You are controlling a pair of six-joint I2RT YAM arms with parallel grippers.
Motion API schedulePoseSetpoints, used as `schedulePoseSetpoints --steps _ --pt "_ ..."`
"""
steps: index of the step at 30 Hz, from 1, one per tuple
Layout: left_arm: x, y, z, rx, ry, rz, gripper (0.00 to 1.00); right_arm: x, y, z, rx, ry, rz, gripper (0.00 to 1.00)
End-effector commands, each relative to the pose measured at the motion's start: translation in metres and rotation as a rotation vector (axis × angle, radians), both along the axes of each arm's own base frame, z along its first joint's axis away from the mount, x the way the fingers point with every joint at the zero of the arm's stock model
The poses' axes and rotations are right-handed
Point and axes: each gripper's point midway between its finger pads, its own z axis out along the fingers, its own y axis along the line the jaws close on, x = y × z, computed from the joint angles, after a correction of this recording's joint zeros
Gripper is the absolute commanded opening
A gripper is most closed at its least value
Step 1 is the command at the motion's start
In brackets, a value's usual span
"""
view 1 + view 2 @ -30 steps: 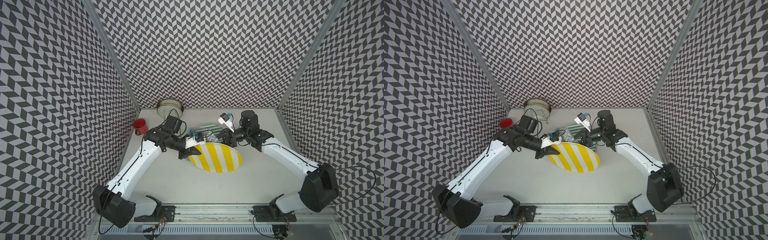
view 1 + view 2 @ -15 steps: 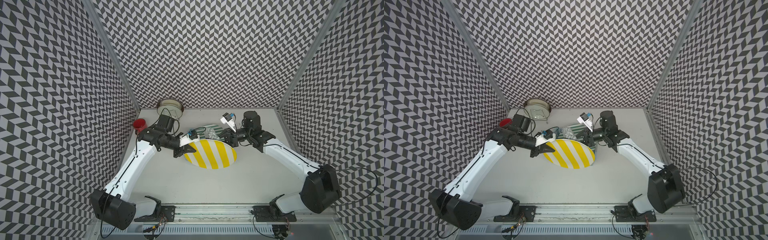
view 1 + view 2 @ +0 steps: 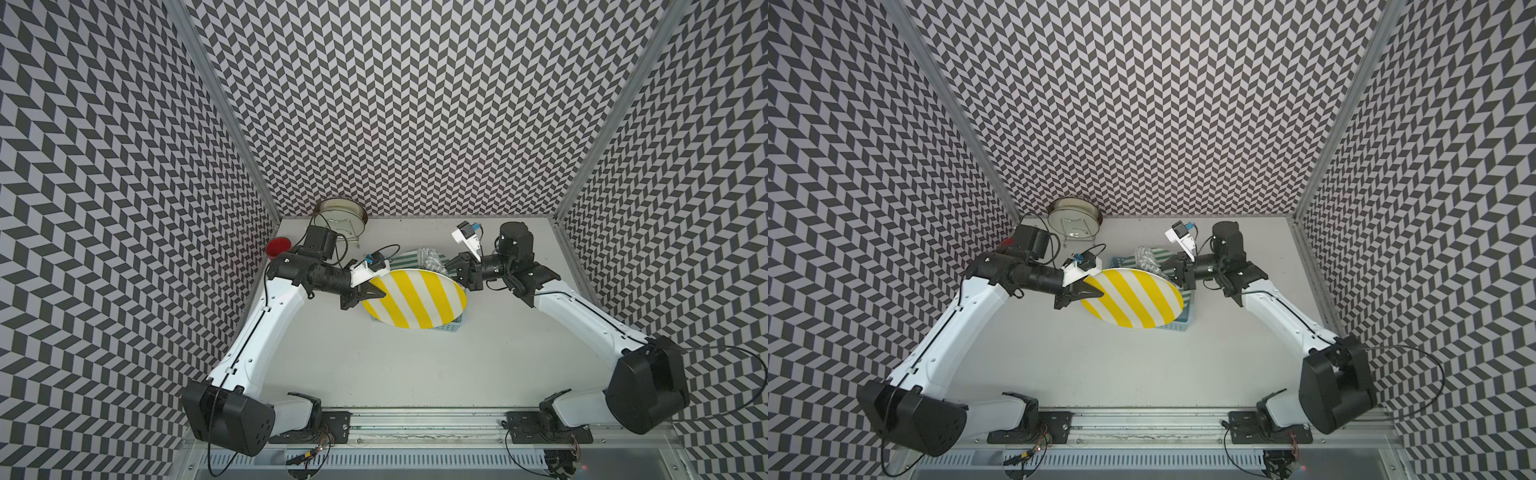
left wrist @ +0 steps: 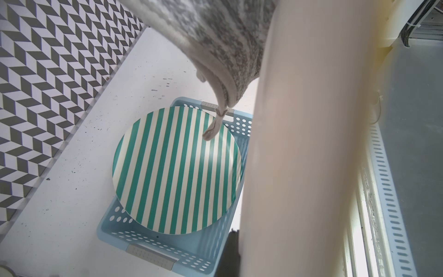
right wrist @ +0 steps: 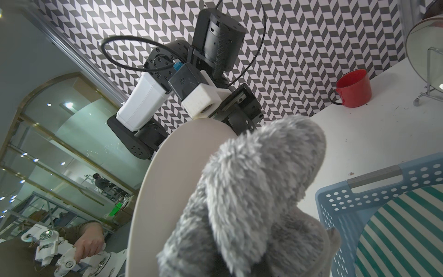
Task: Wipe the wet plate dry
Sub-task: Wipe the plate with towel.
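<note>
A cream plate with yellow stripes point(image 3: 415, 297) point(image 3: 1133, 297) hangs tilted above a blue basket point(image 3: 451, 329) point(image 3: 1177, 328). My left gripper point(image 3: 374, 293) point(image 3: 1092, 293) is shut on the plate's left rim. My right gripper point(image 3: 455, 268) point(image 3: 1173, 266) is shut on a fluffy grey cloth point(image 3: 430, 257) point(image 3: 1146, 255) at the plate's far right edge. In the right wrist view the cloth point(image 5: 251, 191) lies against the plate's plain cream side point(image 5: 163, 191). The left wrist view shows that cream side point(image 4: 299, 156) close up, with the cloth point(image 4: 227, 36) beside it.
A plate with green stripes point(image 4: 177, 172) lies across the basket point(image 4: 153, 242) under the held plate. A round metal dish on a wire stand point(image 3: 340, 214) and a red cup point(image 3: 277, 247) point(image 5: 353, 88) stand at the back left. Patterned walls close in three sides.
My left arm has carried the yellow-striped plate back and to the left, over the basket. The right gripper with the cloth has moved a little to the right.
</note>
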Motion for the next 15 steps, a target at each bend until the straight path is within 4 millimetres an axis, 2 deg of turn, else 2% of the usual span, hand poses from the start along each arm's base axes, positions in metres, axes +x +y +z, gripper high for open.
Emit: schedulePoseSetpoints --steps 1,15 --pt "0.021 0.01 0.016 -0.02 -0.032 0.074 0.0 -0.019 -0.005 0.019 0.044 -0.048 0.057 0.0" --pt "0.037 0.019 0.034 -0.096 0.0 0.126 0.0 -0.015 -0.01 0.014 0.036 -0.044 0.018 0.0"
